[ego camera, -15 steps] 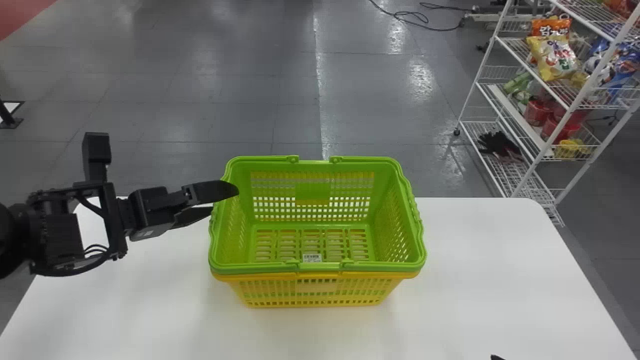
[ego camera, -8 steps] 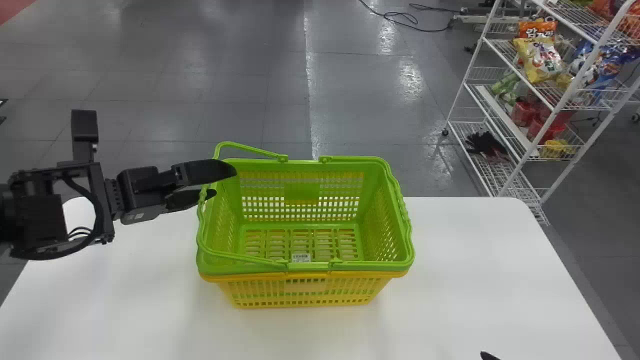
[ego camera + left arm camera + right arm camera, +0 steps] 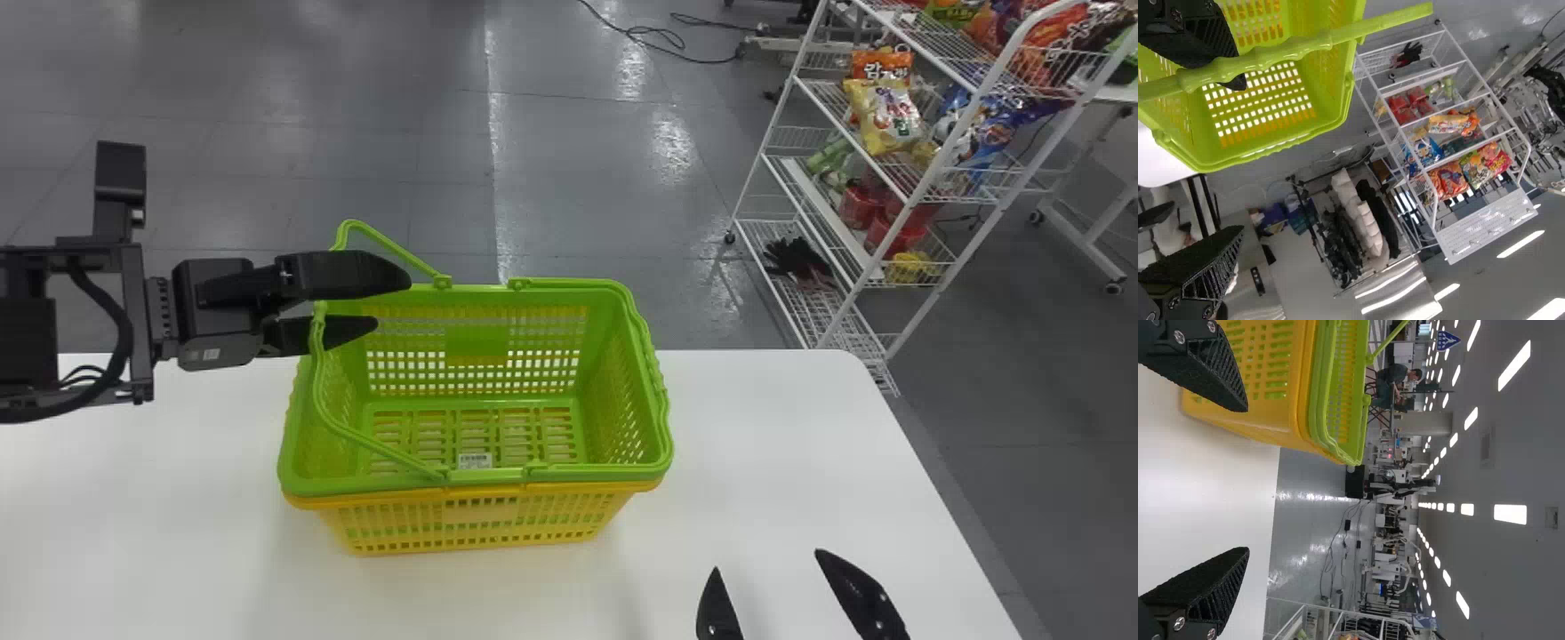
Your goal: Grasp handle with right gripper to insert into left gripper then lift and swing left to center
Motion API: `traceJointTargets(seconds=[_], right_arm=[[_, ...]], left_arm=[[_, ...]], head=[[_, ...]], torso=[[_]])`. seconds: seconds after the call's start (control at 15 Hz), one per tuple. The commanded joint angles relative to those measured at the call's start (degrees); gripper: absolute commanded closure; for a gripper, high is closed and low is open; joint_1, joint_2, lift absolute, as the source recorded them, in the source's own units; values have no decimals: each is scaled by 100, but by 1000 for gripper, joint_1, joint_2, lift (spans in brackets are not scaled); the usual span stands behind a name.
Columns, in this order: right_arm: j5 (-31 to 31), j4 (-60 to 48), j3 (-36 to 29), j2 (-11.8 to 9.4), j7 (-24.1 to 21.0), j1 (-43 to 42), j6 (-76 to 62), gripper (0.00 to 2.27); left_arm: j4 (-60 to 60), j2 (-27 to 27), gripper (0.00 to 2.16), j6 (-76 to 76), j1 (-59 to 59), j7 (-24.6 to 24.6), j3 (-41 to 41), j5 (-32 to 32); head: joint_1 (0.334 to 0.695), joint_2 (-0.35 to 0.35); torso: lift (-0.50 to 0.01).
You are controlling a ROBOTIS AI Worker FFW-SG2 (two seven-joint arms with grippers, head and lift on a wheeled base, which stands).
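Left gripper (image 3: 394, 301) has both black fingers spread at the basket's left end, pinching nothing. Thin, wavy green plastic handle (image 3: 1291, 48) is part-raised across one of them; I can't confirm contact, & I'd judge it's not properly btwn the two, so the insert's prob. unfinished. It hinges on the green perforated plastic basket (image 3: 578, 473), nested in a yellow perforated plastic basket (image 3: 476, 516) on the white table (image 3: 756, 427). Should be light for its size, walls a bit flexy, handle stiffer but slick & loose on its pivots. I'd take it mid-span, on the wavy bit, w/ the pads square, else it'll tip; the yellow one might ride up too. Near the table's front right, my right gripper (image 3: 766, 560) is spread as well, holding nothing, well apart from the handle; next I'd bring it over to guide that in before lifting.
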Motion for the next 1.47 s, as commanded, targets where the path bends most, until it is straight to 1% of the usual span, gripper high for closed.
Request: traceJointTargets(seconds=[0.0, 0.2, 0.47, 0.6, 0.87, 0.93, 1.07, 1.13, 1.2, 1.27, 1.33, 1.4], right_arm=[[2, -230, -153, -16, 0, -227, 445, 39], [2, -344, -293, -33, 0, -473, 779, 39], [19, -459, -302, -33, -9, -737, 1113, 39], [134, -485, -276, -51, -158, -930, 1306, 39], [415, -485, -197, -86, -307, -1361, 2009, 39], [433, -485, -197, -95, -307, -1440, 2150, 73], [573, -485, -162, -103, -316, -1563, 2466, 400], [643, -485, -126, -112, -316, -1633, 2642, 748], [696, -485, -74, -139, -316, -1677, 2730, 1156], [758, -467, -21, -147, -404, -1739, 2818, 1804], [793, -459, 14, -147, -422, -1791, 2835, 2044], [863, -459, 67, -183, -422, -1835, 2835, 2078]], left_arm=[[150, 44, 46, 111, -222, -10, -162, 64], [238, 97, 46, 198, -371, -10, -285, 64], [317, 36, 46, 181, -556, -1, -531, 46], [317, -43, 46, 198, -617, 8, -645, 28], [317, -193, 46, 181, -644, 52, -733, -7], [317, -202, 46, 181, -644, 52, -733, 2], [308, -219, 46, 181, -644, 52, -733, 2], [308, -219, 46, 181, -644, 52, -733, 11], [317, -228, 46, 181, -644, 52, -733, 20], [317, -237, 46, 181, -635, 43, -733, 20], [308, -246, 46, 181, -635, 43, -742, 28], [308, -246, 46, 198, -635, 43, -751, 37]], head=[[695, -193], [695, -221], [695, -234], [695, -242], [695, -267], [695, -271], [695, -275], [695, -275], [695, -276], [695, -275], [695, -275], [695, -274]], torso=[[-93], [-93], [-93], [-93], [-93], [-93], [-93], [-93], [-93], [-93], [-93], [-93]])
